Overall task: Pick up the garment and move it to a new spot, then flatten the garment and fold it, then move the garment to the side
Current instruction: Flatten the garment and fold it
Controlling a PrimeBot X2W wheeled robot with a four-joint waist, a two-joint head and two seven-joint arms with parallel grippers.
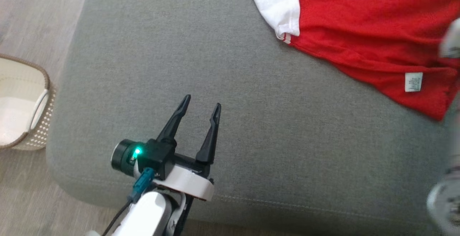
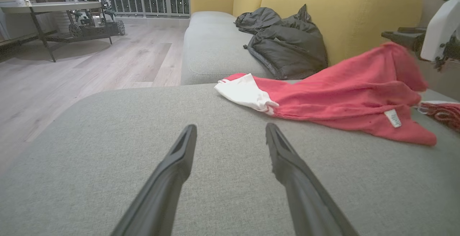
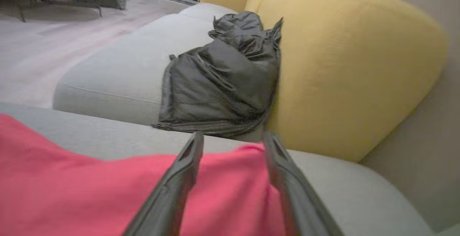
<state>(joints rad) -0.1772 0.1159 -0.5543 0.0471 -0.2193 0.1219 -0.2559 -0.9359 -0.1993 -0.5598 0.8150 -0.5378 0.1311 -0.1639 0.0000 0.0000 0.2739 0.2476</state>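
- Head view: my left gripper (image 1: 202, 101) sits at the lower centre-left, its two dark fingers spread wide with nothing between them, over bare cloth of the broad grey fabric cushion (image 1: 251, 149).
- The red knit garment with a white sleeve end (image 1: 359, 31) lies at the upper right of the frame. It runs from the white end at top centre down to a ragged hem near the right edge, and a small white care label (image 1: 413, 82) faces up.
- A wide stretch of open grey lies between my left fingers and the garment's lower edge.
- The cushion's rounded left edge drops to the pale wood-plank floor (image 1: 32, 13). A cream woven basket with a brown rim (image 1: 21, 113) stands just beside that edge at the far left.
- Left wrist view: the garment crosses the right half, rising to a peak at the upper right. Its white end points to the frame's centre, well clear of my fingertips.
- Behind it a crumpled dark grey padded jacket (image 2: 287, 45) leans on the mustard-yellow sofa back (image 2: 359, 9).
- Right wrist view: my right gripper (image 3: 233, 135) shows its fingers apart. Red cloth covers the lower left and reaches up between them, and I cannot tell whether it catches on either finger.
- Bare grey cushion runs along the lower right.
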